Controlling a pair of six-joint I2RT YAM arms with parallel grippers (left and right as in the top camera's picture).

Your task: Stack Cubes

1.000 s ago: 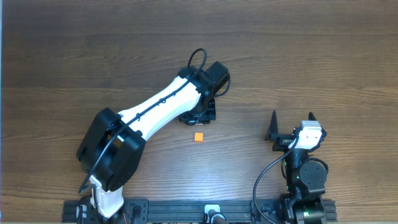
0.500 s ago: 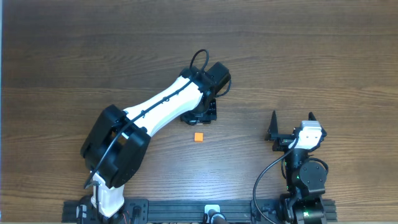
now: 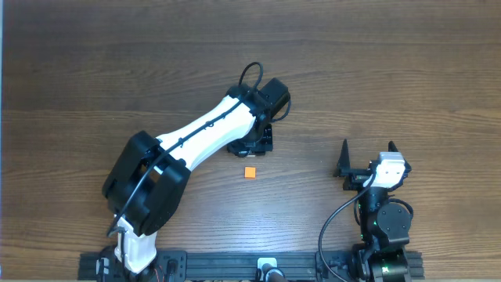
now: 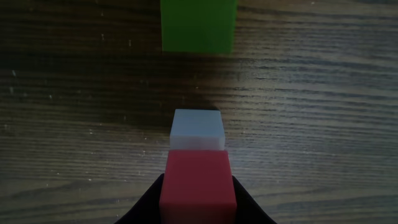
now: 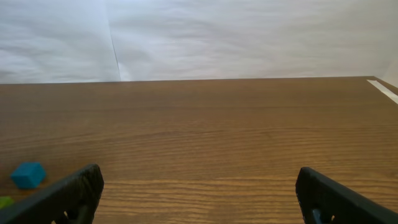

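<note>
**A:** What's changed over the last second?

**B:** Very little. The left arm's elbow has crept slightly toward the middle of the worktop [image 3: 407, 63]. The left pincer [image 3: 252, 146] has stayed over the same spot. The orange cube [image 3: 250, 173] and the right arm haven't budged.

**A:** What does the left pincer hold?

**B:** Its fingers are closed against the sides of a red cube [image 4: 198, 186]. That cube is lined up with a white cube [image 4: 198, 129] and hides its near edge. A green cube [image 4: 198, 25] lies just beyond. I can't tell whether red already rests on white or hangs just above it.

**A:** What does that mean for the stack?

**B:** I'd judge this a fine settling of red onto white, with the release yet to come. The orange cube sits apart, nearer the bases, probably a later layer.

**A:** And the right pincer [image 3: 367, 155]?

**B:** It's spread wide with nothing in it, near its own base. A blue cube [image 5: 28, 175] lies on the worktop some way ahead of it.
</note>
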